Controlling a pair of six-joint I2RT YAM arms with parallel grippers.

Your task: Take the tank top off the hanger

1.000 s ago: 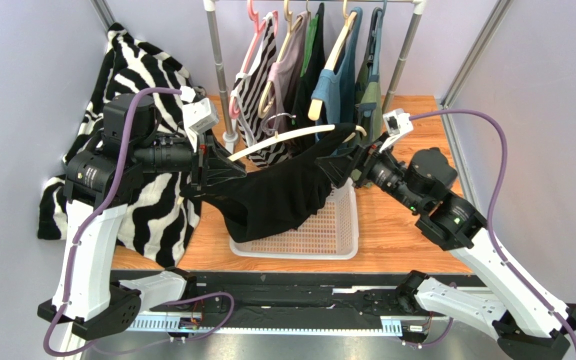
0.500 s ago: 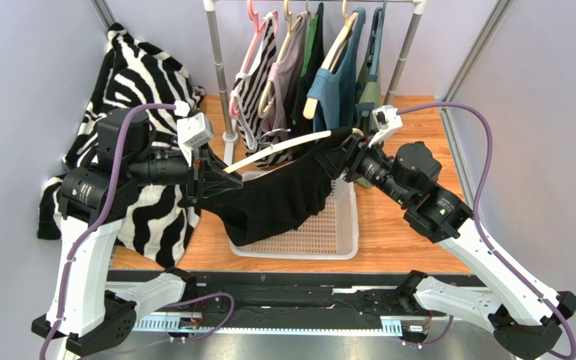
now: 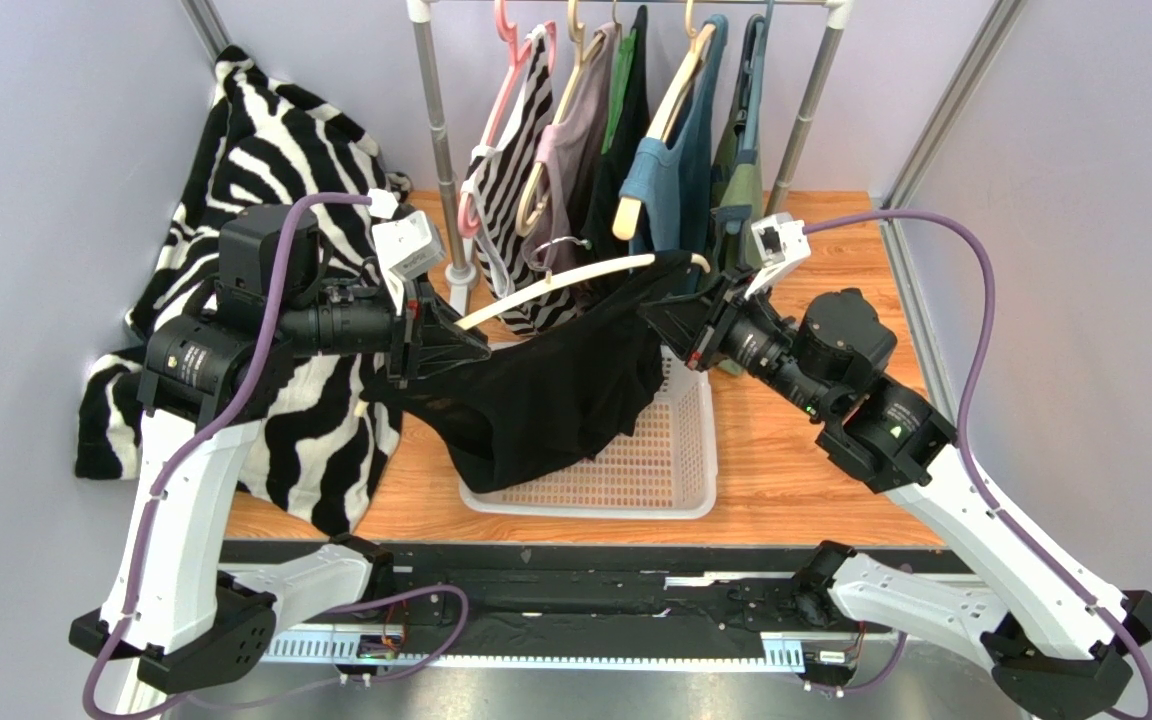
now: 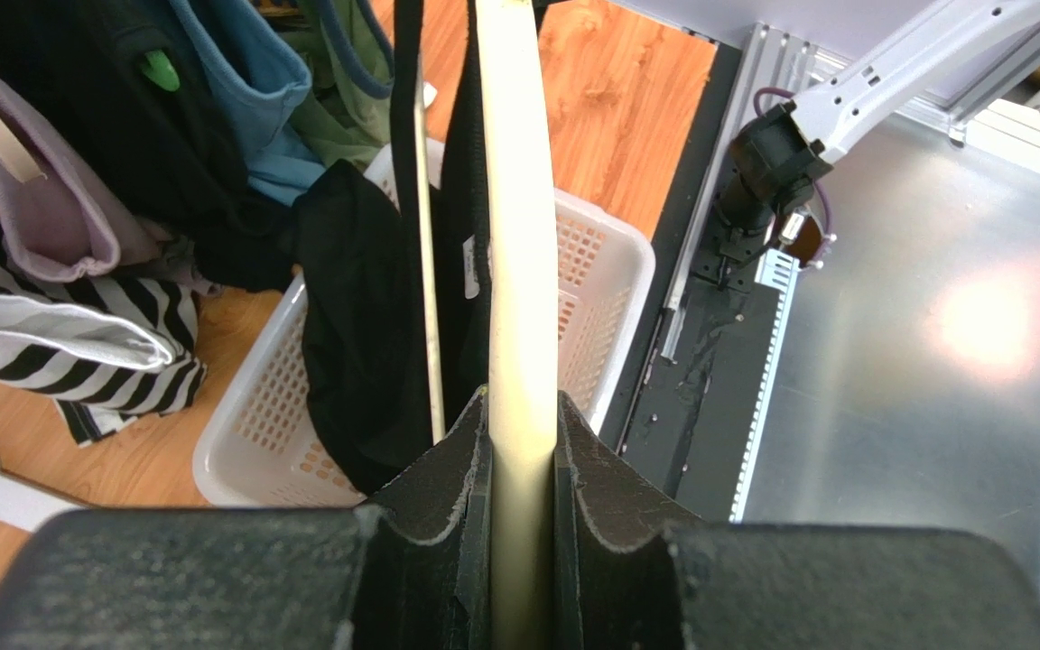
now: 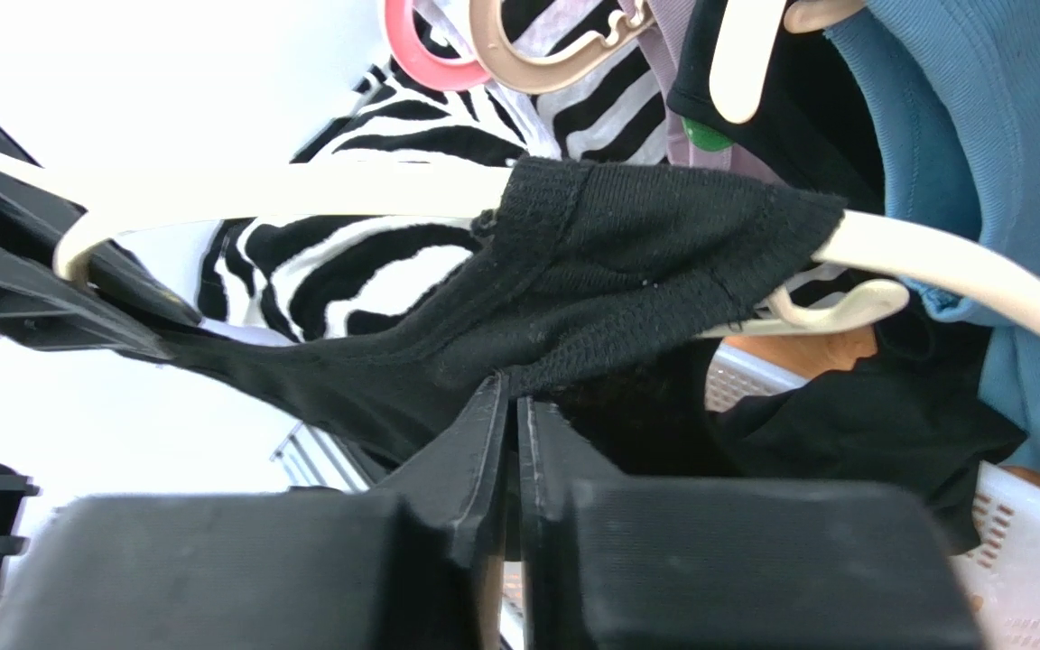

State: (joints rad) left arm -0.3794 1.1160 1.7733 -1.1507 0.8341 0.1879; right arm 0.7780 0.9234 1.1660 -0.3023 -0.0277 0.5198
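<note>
Left gripper (image 4: 523,406): jaws nearly closed, clamped on one end of the cream hanger (image 3: 567,281).
Right gripper (image 5: 512,396): jaws pressed almost together, pinching black fabric just below the strap.
Tank top (image 3: 552,393): black, one strap looped over the hanger's far arm, body sagging above the white basket (image 3: 683,468).
Basket: set on the wooden bench (image 3: 815,465).

tank top (image 5: 621,271): matt black knit cloth | hanger (image 4: 519,271): smooth cream | basket (image 3: 665,450): perforated plastic
</note>
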